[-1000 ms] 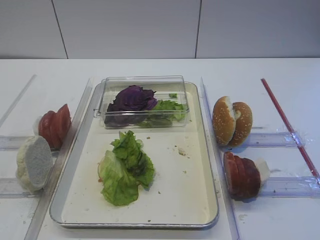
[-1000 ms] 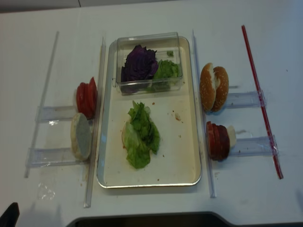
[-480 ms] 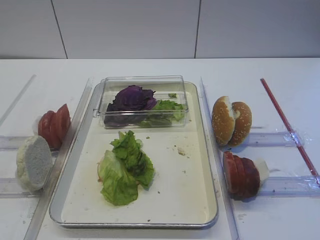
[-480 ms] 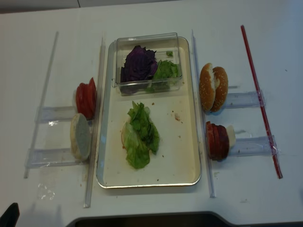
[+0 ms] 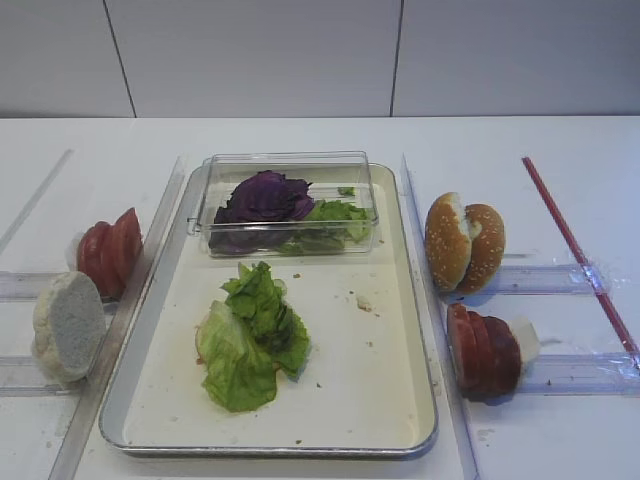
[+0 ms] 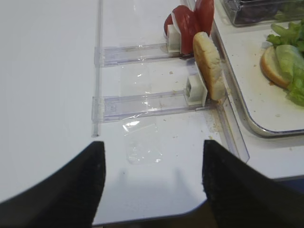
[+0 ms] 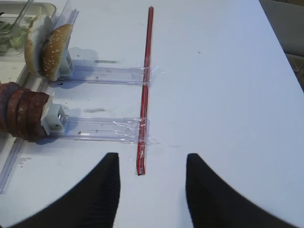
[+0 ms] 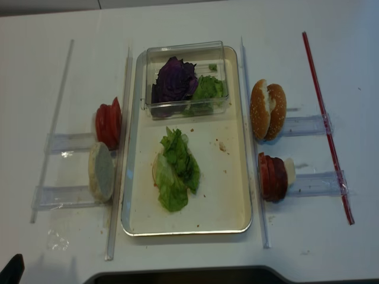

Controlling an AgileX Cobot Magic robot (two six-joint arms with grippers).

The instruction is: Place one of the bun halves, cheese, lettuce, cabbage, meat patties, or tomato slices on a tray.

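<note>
The large rectangular metal-rimmed tray (image 5: 418, 330) with the cream, crumb-speckled inside is lying in the middle of the white bench (image 5: 560, 140), and I am taking it as the landmark. A bunch of bright green ruffled lettuce (image 5: 250, 335) is already resting near its middle, over a pale bun half (image 6: 271, 66) that is showing under the leaves. So the step in hand, I judge, is fetching one more ingredient.

To do it well, the arm should be coming down straight over one piece, closing on the flat faces, lifting it clear of its clear plastic holder, and releasing low over a bare part of the tray.

At the far end of the tray a small clear plastic box (image 5: 290, 170) is holding the dark purple crinkled cabbage (image 5: 262, 197) and more green leaves. Right of the tray, two sesame bun halves (image 5: 464, 245) are standing on edge, and nearer, a row of reddish-brown meat patties (image 5: 482, 352). Left of the tray are tomato slices (image 5: 108, 250) and a pale bun half (image 5: 66, 325) on edge.

The right gripper (image 7: 151, 190) is hovering right of the tray, jaws parted and grasping nothing. The left gripper (image 6: 151, 180) is hovering left of the tray, jaws released too.

Standing in the way are the clear plastic rails (image 5: 425, 240) along both sides of the tray, and a thin red strip (image 7: 146, 90) taped to the bench.
</note>
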